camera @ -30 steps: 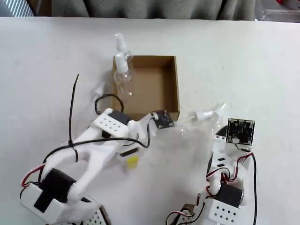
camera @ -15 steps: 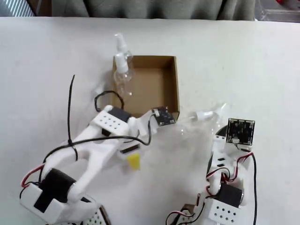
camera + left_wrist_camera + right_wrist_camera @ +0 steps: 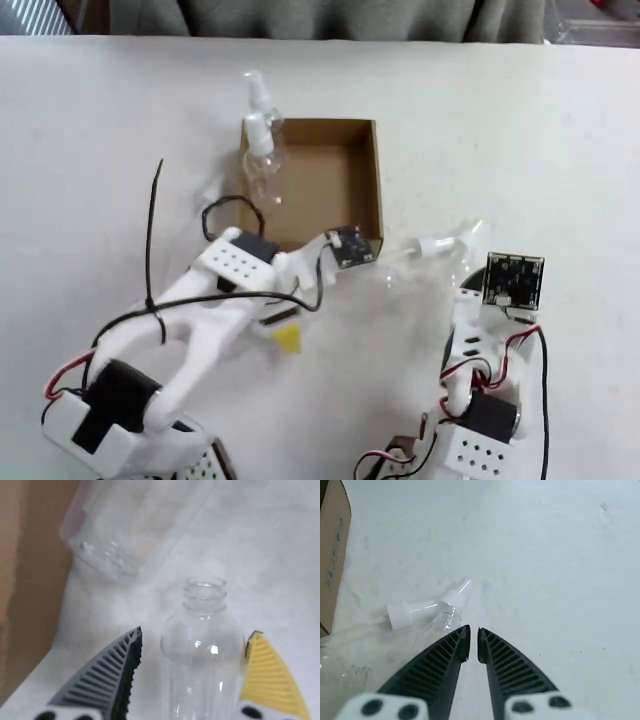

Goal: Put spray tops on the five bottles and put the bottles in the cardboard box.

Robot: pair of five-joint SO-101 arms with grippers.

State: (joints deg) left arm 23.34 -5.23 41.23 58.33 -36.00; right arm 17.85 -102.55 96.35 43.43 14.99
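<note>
Your left gripper is spread wide with the uncapped bottle standing between its fingers, while your right gripper is pinched together, a spray top lying just past its tips.

- the left claw is fitted with one grey ribbed finger edged in black and one yellow ribbed finger.
- the open-necked bottle between those fingers is clear and colourless.
- the cardboard box beside the grey finger is plain brown.
- the right claw is made of black ribbed fingers on a white base.
- the spray top just ahead of the right claw is white.
- the table is white.
</note>
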